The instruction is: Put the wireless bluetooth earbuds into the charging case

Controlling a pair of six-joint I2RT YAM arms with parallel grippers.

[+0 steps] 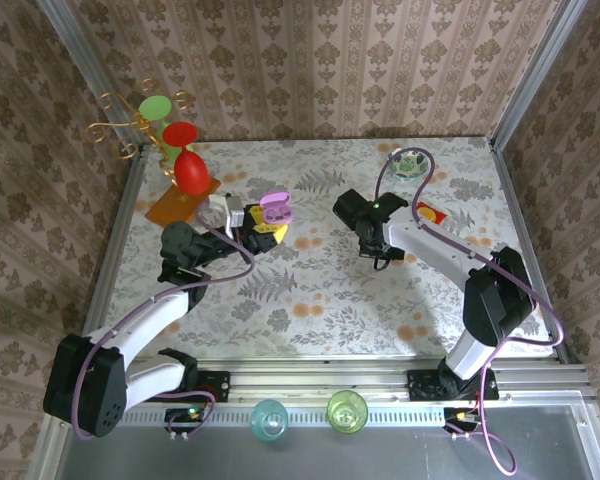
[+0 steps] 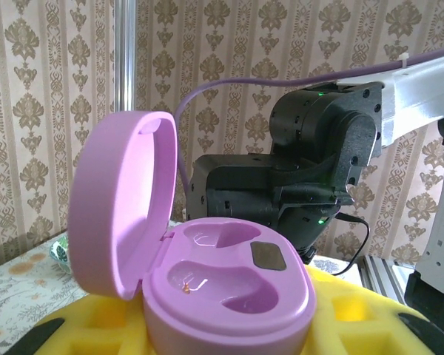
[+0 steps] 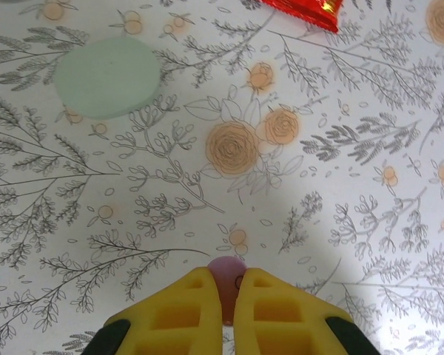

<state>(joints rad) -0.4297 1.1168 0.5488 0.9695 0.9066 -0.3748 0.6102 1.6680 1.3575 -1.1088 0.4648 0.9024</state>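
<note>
On the left half of the flowery surface point(image 1: 310, 290), gripped the lilac charging case point(image 2: 229, 296) between the yellow left fingers point(image 2: 355, 314), closed on its two sides. Held it with the round lid point(image 2: 118, 207) swung up and open. Showed two hollow beds inside, both bare, with a tiny gold dot point(image 2: 186, 287) in the nearer bed and a small dark square point(image 2: 268, 257) by the farther one.

Near the middle of the surface, to the right of the case and apart from it, pinched one small lilac earbud point(image 3: 226, 275) with the yellow right fingers point(image 3: 200, 296), shut tight on it. Pointed down at the surface. Hid most of the earbud between the tips and let just its round end peek out. Held the earbud clear of the surface.

Spotted a pale green round thing point(image 3: 107, 76) lying flat, up and to the left of those fingers in the right wrist view, and a shiny red packet point(image 3: 303, 11) at the top edge. Spotted a red glass point(image 1: 190, 170) and a green glass point(image 1: 156, 106) by a curly gold stand point(image 1: 115, 130) at the far left corner. Saw a blue cup point(image 1: 269, 418) and a green cup point(image 1: 347, 410) side by side at the near edge, between the two arm bases.
</note>
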